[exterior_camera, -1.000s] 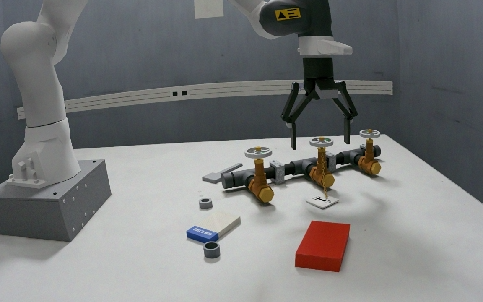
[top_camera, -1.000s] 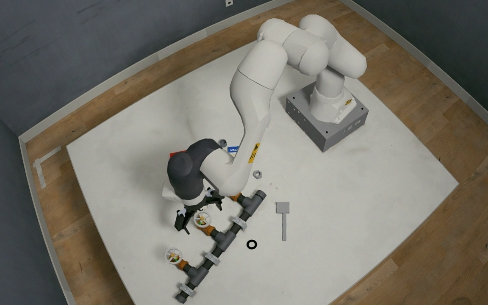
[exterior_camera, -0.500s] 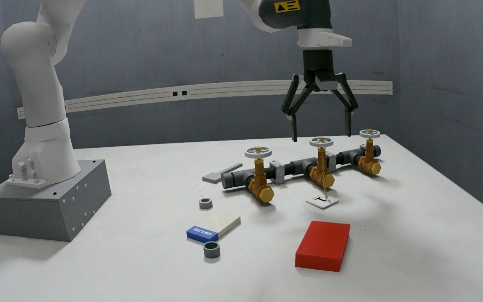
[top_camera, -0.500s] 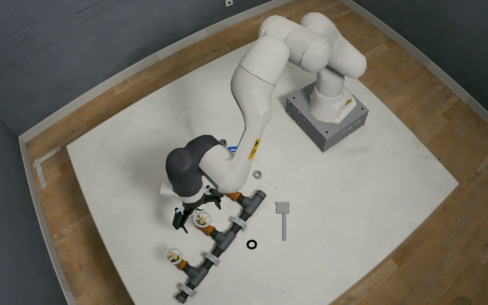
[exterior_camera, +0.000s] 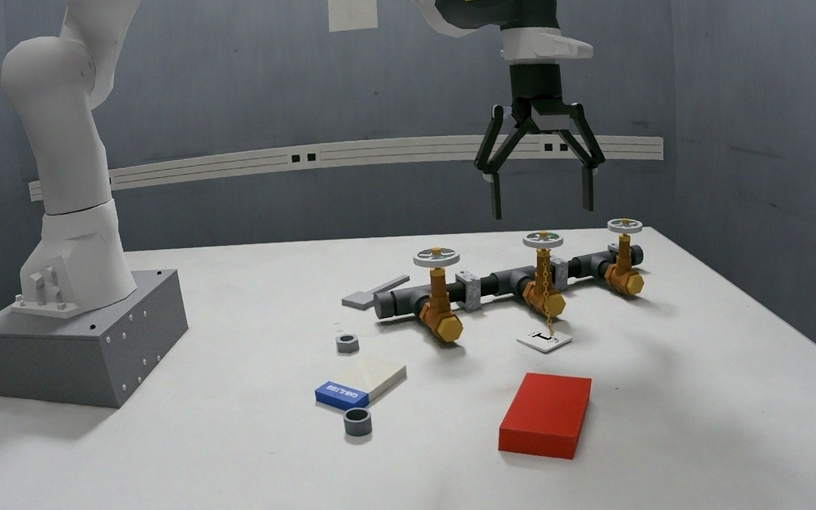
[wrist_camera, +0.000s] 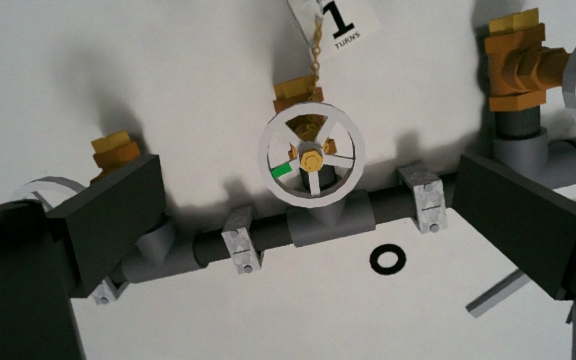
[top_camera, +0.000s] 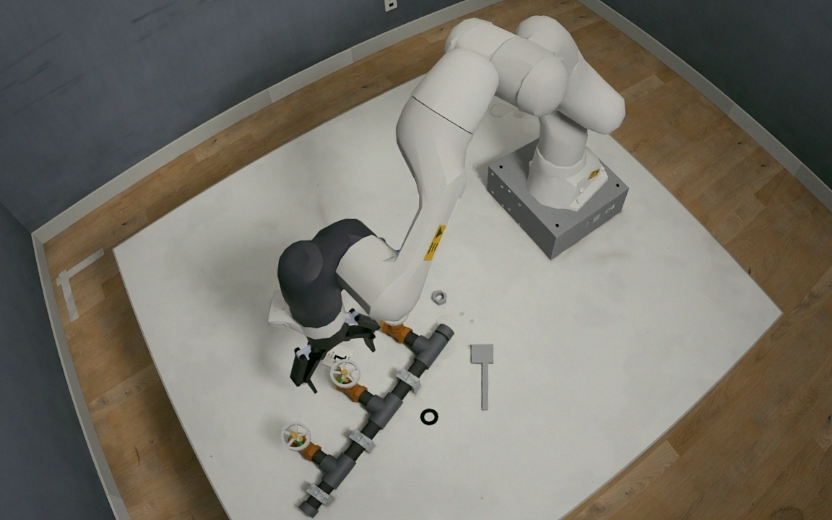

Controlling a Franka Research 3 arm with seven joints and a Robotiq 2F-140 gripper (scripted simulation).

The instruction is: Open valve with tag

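Three brass valves with white handwheels stand on a grey pipe manifold (exterior_camera: 499, 282). The middle valve's handwheel (wrist_camera: 311, 155) (exterior_camera: 542, 239) (top_camera: 344, 373) has a green mark on one spoke. A gold chain (exterior_camera: 546, 285) runs from it to a white tag (wrist_camera: 333, 20) (exterior_camera: 544, 340) reading "1 TURNS". My gripper (exterior_camera: 540, 196) (top_camera: 335, 352) is open and empty, hanging well above the middle handwheel, fingers on either side of it. The left valve (exterior_camera: 436, 256) and the right valve (exterior_camera: 624, 224) stand apart from the fingers.
A red block (exterior_camera: 545, 413), a blue-and-white box (exterior_camera: 360, 382), a grey ring (exterior_camera: 357, 421) and a hex nut (exterior_camera: 347, 343) lie in front of the manifold. A black washer (top_camera: 429, 411) and a grey flat paddle (top_camera: 482, 371) lie behind it. The robot base (exterior_camera: 75, 342) is at the left.
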